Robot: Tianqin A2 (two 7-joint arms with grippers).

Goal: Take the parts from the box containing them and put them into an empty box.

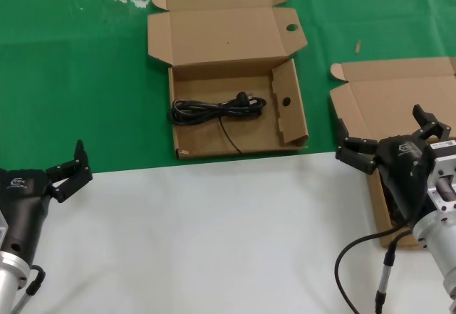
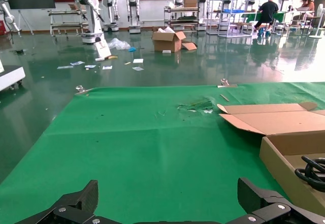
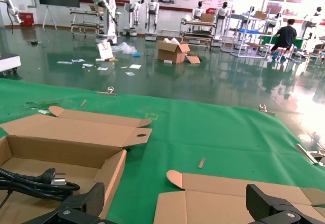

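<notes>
**Cardboard boxes open on worktop; both grippers released and holding nothing**

Cardboard mailer box with holes (image 1: 235, 79) sits on the green cloth (image 1: 71, 79) at centre, lid hinged back, a round hole in one lid tab and another in its upright side flap. One coiled black cable (image 1: 217, 109) lies inside it along the rear half of the floor, plug end toward the flap, a loose tail trailing toward the front wall. The right wrist view shows the same cable (image 3: 30, 181) with its plug resting on the box floor.

Second cardboard box (image 1: 399, 100) stands well apart at the right edge, lid open, no holes visible. Its interior is largely hidden behind the right arm; contents cannot be confirmed.

Right gripper (image 1: 392, 137) hangs over the second box, fingers (image 1: 356, 150) spread wide, grasping nothing.

Left gripper (image 1: 70, 168) is parked at the near left over the white part of the worktop (image 1: 214, 243), close to the cloth edge, fingers released and empty.
</notes>
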